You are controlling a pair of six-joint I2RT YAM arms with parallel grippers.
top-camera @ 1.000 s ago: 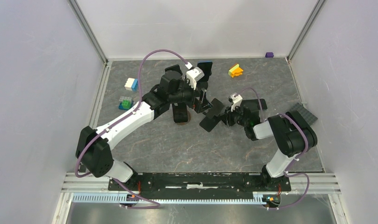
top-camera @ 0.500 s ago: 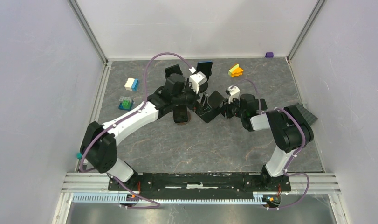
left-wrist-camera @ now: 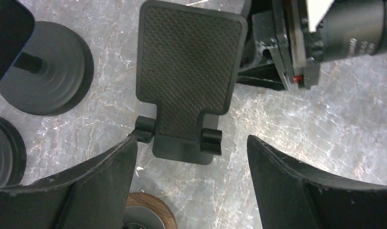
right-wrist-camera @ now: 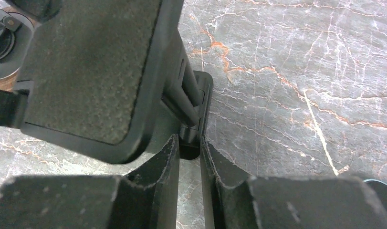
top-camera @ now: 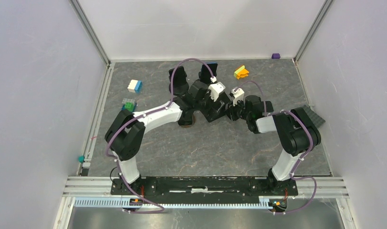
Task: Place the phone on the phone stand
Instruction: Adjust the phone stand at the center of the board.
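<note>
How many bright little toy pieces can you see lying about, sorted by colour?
White-and-blue block: 1
Green-and-blue block: 1
Yellow-and-orange block: 1
Purple block: 1
Teal piece: 1
Total: 5

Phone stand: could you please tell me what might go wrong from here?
The right pincer pinches the phone stand only by a thin edge of its base, so the stand could twist or slip. The open left pincer hangs close over its plate, and a bump might knock it loose.
</note>
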